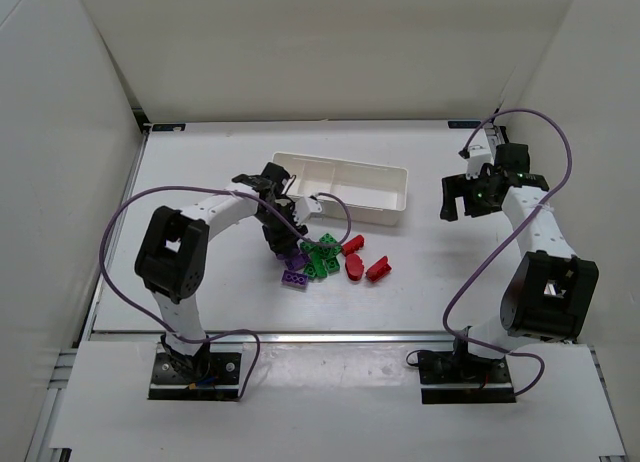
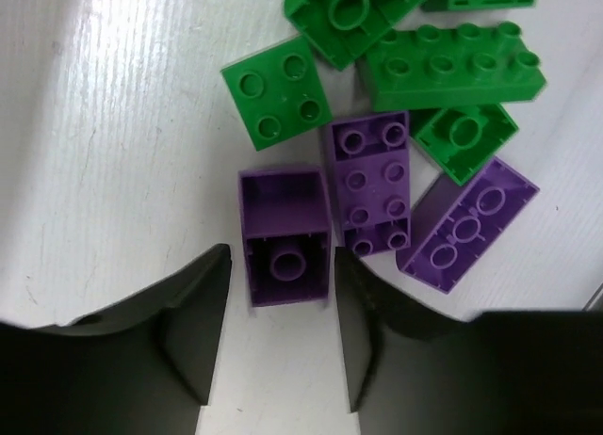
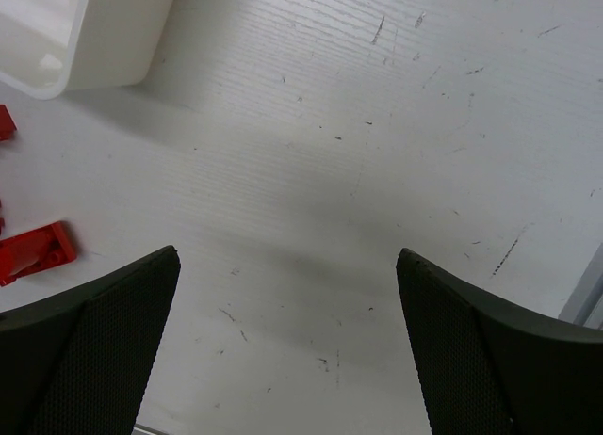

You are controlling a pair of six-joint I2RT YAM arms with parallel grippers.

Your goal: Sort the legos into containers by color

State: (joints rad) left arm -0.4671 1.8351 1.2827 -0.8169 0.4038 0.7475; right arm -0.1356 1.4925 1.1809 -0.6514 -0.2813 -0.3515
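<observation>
The legos lie in a loose pile in front of the white tray, whose inside looks empty. In the pile, purple bricks are on the left, green ones in the middle and red ones on the right. My left gripper is down at the pile's left end. In the left wrist view its fingers straddle the near end of a purple brick lying upside down, with a thin gap on the left. My right gripper hovers wide open to the right of the tray, holding nothing.
Just past the straddled brick lie two more purple bricks and several green ones. The right wrist view shows the tray's corner, a red brick at the left edge and scuffed tabletop. White walls enclose the table.
</observation>
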